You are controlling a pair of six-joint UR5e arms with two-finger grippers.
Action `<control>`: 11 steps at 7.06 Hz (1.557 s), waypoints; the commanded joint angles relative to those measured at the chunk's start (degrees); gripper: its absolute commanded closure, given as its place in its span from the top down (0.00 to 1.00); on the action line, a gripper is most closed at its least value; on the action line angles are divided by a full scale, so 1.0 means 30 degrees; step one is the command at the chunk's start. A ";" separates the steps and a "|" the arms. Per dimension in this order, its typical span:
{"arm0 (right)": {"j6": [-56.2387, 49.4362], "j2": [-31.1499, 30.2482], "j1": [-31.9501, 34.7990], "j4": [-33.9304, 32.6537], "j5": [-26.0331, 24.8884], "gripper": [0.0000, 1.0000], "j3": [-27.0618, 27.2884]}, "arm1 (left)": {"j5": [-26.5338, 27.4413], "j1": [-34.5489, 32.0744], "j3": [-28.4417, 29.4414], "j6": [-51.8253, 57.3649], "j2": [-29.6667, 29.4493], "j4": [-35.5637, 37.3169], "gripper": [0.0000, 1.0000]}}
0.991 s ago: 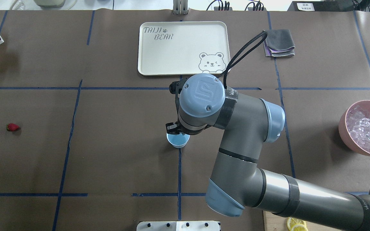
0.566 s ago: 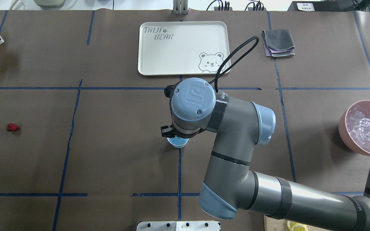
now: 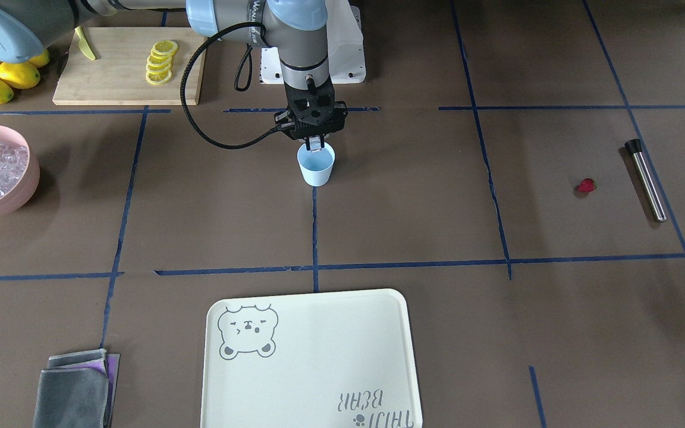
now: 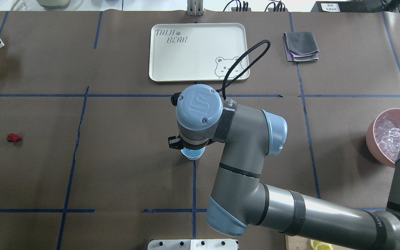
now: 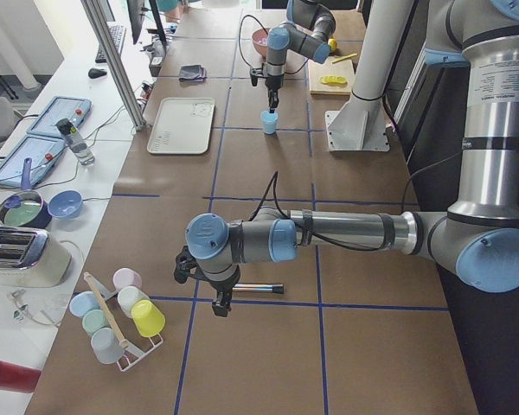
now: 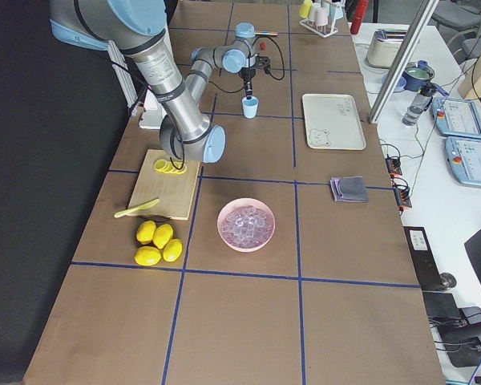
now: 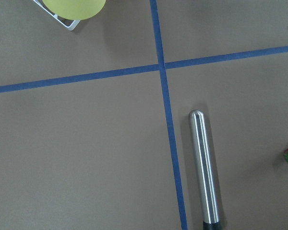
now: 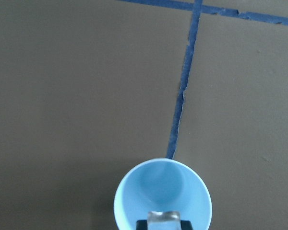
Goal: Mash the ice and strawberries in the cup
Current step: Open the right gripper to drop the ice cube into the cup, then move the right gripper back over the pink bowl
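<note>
The right fingers [image 8: 142, 225] pinch one ice cube [image 8: 164, 218], hard, glassy, probably slippery and best held across flat faces, just above the mouth of the light, tippable cup [image 3: 316, 167] at the middle of the brown-papered surface [image 3: 414, 196]. The soft strawberry [image 3: 585, 185] lies well apart, near a steel rod [image 3: 647, 181]; the left fingers [image 5: 221, 304] hang by that rod, their opening impossible to tell. The pink bowl [image 3: 21, 196] and tray [image 3: 319, 356] stand well away.

I read "TAIJI BEAR" in grey letters on the cream tray [image 4: 200, 59], which lies beyond the jaws of the right gripper [image 3: 316, 145], away from the robot. The blue joint cap [image 4: 200, 107] above those jaws bears a raised UR logo.
</note>
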 commanded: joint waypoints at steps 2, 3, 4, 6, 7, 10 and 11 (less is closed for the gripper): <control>-0.0052 0.0001 -0.0002 0.0008 -0.0005 0.93 0.0000 | 0.0017 0.0000 -0.0018 0.0000 0.0000 0.0000 1.00; -0.0052 0.0001 -0.0002 -0.0021 -0.0034 0.98 0.0058 | 0.0017 0.0000 -0.0018 0.0000 0.0000 0.0000 1.00; -0.0023 -0.0057 0.0143 -0.0080 -0.0237 0.99 0.0581 | 0.0017 0.0000 -0.0018 0.0000 0.0000 -0.0029 1.00; -0.0519 -0.2444 0.2651 -0.0139 -0.0182 0.99 0.3789 | 0.0017 0.0000 0.0011 -0.0029 0.0000 -0.0117 1.00; -0.2029 -0.4664 0.3592 -0.0110 0.0080 0.99 0.6042 | 0.0017 0.0000 -0.0047 -0.0058 0.0000 -0.0117 1.00; -0.4095 -0.9269 0.7071 0.0124 0.3348 0.99 0.8462 | 0.0017 0.0000 -0.0077 -0.0058 0.0000 -0.0117 1.00; -0.5778 -1.0997 0.8625 0.0154 0.4727 0.99 0.8873 | -0.0012 0.0000 -0.0222 -0.0058 0.0000 -0.0117 1.00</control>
